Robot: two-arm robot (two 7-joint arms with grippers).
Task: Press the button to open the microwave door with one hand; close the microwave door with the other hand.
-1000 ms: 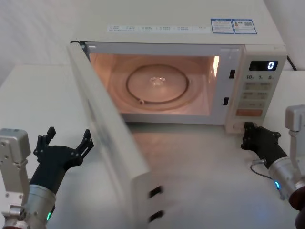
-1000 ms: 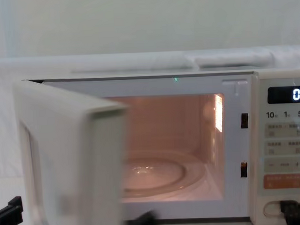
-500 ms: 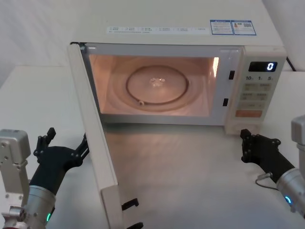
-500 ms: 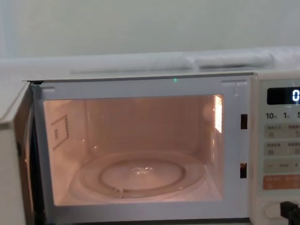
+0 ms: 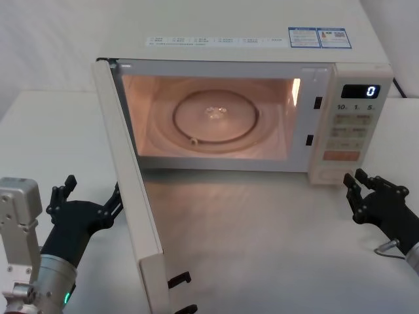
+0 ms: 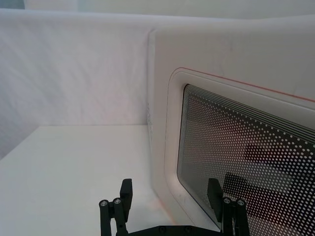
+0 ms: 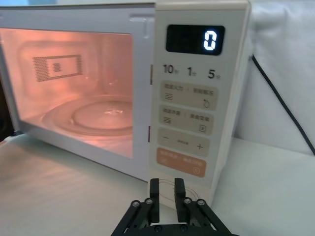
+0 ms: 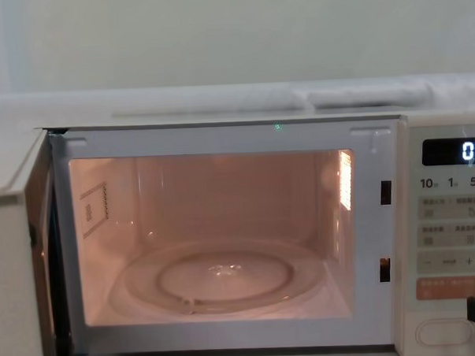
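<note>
Since a second ago the microwave door [image 5: 127,190] has swung fully open, and the right pincer [image 5: 362,194], nearly closed and empty, pulled back from the button [image 8: 444,331]. Left pincer [image 5: 88,196], spread wide and empty, sits just outside the door. Pushing near the hinge could shove the microwave [image 5: 262,52]. Inside: just the glass turntable [image 5: 216,116].

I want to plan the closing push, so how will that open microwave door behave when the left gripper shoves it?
The microwave door looks rigid and hinged at its left edge, so it should swing, not flex. The left gripper sits open beside its smooth outer face and may slide along it.
</note>
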